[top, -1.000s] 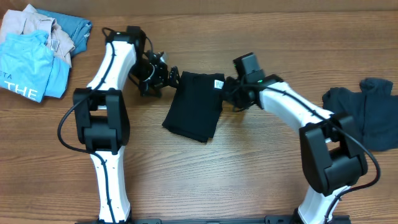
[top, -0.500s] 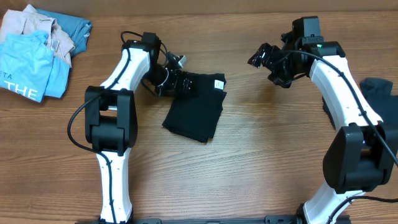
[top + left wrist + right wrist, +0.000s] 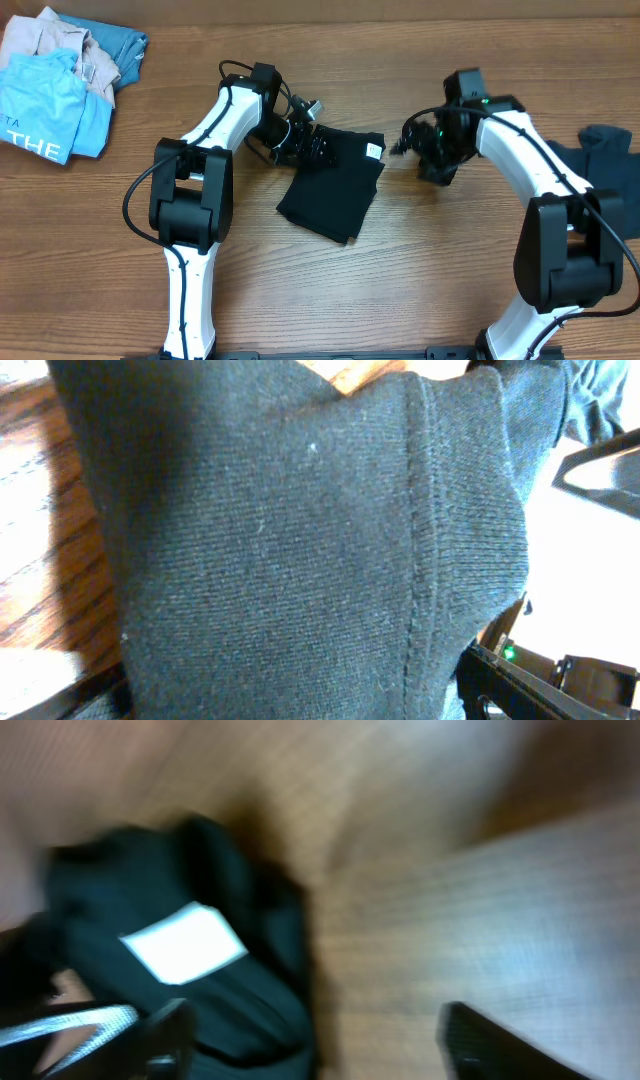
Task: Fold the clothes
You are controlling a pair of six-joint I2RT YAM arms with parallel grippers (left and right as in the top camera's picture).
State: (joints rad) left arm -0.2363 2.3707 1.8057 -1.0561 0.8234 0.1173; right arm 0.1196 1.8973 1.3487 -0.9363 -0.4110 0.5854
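Note:
A folded black garment with a white tag lies on the wooden table between the arms. My left gripper is at its top left edge and is shut on the cloth. In the left wrist view the black garment fills the frame and hides all but the fingertips at the bottom corners. My right gripper is open and empty just right of the garment, not touching it. The right wrist view is blurred. It shows the open jaws over the garment's edge and the tag.
A pile of clothes lies at the back left: a light blue shirt, a beige piece and a blue piece. A crumpled dark navy garment lies at the right edge.
My left gripper has moved right and dragged the black garment with it. My right gripper let go, swung up and away, then came back down beside the garment's right edge.

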